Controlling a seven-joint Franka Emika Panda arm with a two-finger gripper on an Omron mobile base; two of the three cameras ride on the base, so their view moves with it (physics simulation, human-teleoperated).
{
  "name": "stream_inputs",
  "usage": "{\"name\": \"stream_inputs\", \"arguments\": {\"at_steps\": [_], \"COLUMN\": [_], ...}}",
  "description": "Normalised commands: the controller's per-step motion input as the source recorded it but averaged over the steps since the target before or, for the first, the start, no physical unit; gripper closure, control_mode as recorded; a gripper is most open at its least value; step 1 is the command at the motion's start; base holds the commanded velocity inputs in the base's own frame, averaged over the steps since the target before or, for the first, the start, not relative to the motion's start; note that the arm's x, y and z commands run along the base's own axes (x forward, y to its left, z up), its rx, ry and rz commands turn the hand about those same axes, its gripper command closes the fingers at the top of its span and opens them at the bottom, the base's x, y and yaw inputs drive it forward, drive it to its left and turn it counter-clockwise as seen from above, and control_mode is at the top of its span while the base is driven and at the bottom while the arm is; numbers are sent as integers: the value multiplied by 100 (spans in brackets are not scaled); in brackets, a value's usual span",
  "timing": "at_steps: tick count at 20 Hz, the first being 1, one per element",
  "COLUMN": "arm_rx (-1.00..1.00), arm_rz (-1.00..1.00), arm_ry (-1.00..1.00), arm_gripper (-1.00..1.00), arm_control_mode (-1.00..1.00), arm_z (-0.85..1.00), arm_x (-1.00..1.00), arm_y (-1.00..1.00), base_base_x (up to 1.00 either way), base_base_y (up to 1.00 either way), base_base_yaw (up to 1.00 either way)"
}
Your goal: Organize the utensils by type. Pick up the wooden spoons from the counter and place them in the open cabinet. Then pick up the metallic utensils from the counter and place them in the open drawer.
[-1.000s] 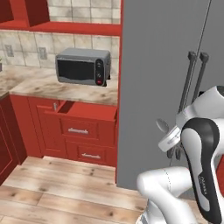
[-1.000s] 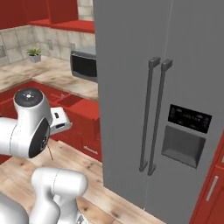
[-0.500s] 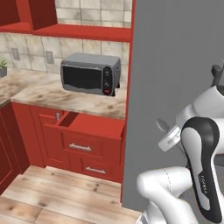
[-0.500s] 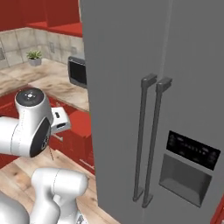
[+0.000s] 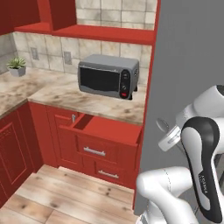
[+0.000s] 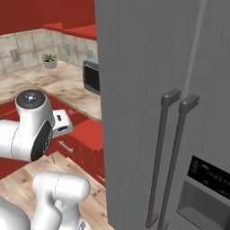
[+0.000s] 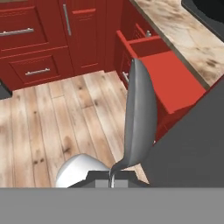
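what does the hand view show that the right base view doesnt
Hand view alone: the silver spoon held in the shut gripper, seen close up over the wood floor. Right base view alone: the grey fridge with its two handles, and a potted plant. Both: the open drawer and the counter.

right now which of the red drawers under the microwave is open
The top drawer, directly under the counter edge: it is pulled out, showing its plain red inside. The one drawer below it is shut flush.

Rear base views; downward hand view
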Motion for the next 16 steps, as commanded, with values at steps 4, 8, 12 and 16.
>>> {"name": "stream_inputs", "arguments": {"at_steps": [4,8,12,16], "arm_rx": [0,0,0,0], "arm_rz": [0,0,0,0], "arm_ry": [0,0,0,0], "arm_gripper": [100,100,100,100], "arm_control_mode": [100,100,100,100], "arm_z": [0,0,0,0], "arm_x": [0,0,0,0], "arm_y": [0,0,0,0], "base_base_x": [54,46,37,35], "base_base_y": [3,0,0,-3], "base_base_yaw": [21,18,18,18]}}
